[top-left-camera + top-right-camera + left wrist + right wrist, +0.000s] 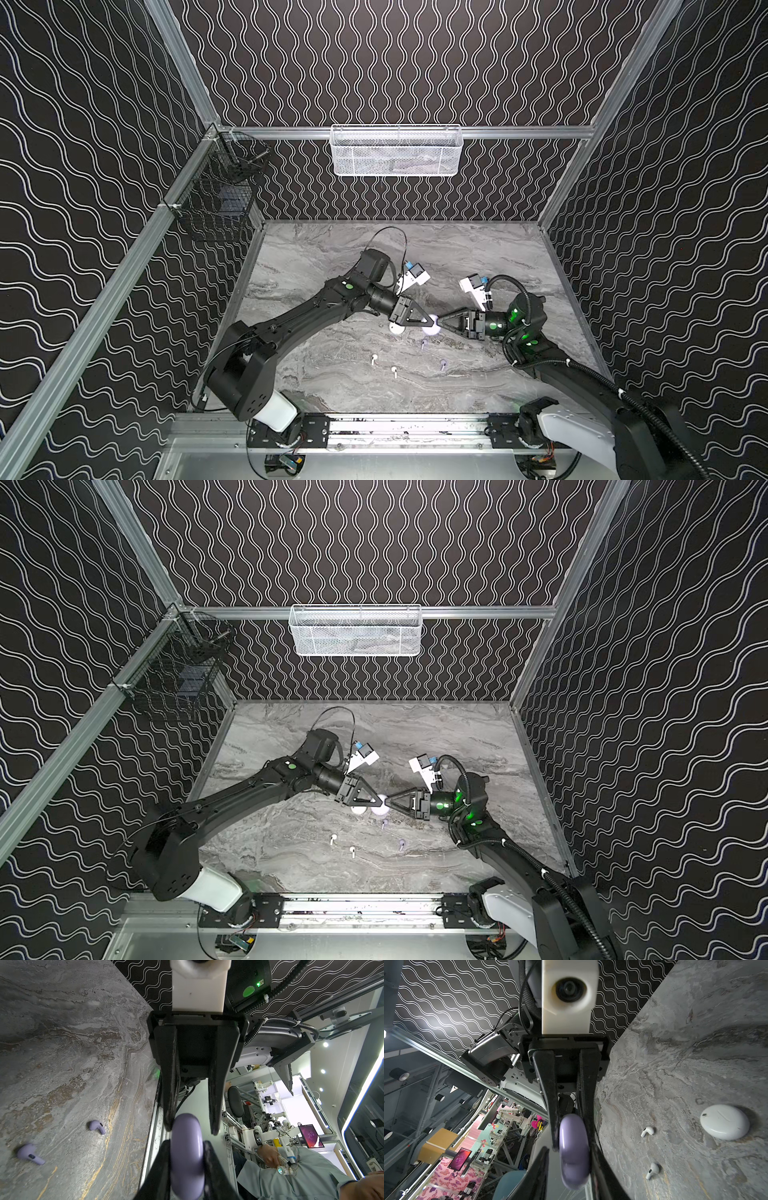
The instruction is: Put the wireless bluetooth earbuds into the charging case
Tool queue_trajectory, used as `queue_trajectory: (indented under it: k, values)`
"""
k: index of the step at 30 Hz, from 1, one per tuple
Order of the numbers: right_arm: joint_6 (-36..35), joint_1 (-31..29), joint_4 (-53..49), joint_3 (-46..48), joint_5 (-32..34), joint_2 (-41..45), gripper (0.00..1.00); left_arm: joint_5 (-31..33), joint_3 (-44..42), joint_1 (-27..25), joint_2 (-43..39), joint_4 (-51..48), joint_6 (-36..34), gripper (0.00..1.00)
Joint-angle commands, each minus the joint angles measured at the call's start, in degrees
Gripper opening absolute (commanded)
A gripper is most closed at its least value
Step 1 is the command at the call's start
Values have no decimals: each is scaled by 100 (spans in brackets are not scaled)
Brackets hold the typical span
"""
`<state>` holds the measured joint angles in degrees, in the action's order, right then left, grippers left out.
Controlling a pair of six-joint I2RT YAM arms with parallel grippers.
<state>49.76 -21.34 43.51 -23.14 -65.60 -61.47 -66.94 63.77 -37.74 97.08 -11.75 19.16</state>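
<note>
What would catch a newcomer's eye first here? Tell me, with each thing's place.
Two grippers meet tip to tip over the middle of the table: the left gripper is clamped on a lavender case, while the right gripper straddles its other end with jaws open. Nearer the front, two white earbuds and two lavender earbuds lie loose, and a white case lies by the left gripper.

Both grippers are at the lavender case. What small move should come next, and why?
Probably close the right gripper on the lavender case: the left gripper clamps it, while one right finger stands clear of it, and the case looks shut.
</note>
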Motion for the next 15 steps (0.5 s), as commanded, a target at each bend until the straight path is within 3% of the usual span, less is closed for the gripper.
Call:
queue_trajectory:
  k: [1, 15]
  values:
    - [-363, -86, -223, -115, -73, 51, 35, 49, 48, 3, -28, 54, -140, 2]
    - [-423, -120, -375, -184, -35, 138, 22, 72, 64, -32, -39, -16, -187, 2]
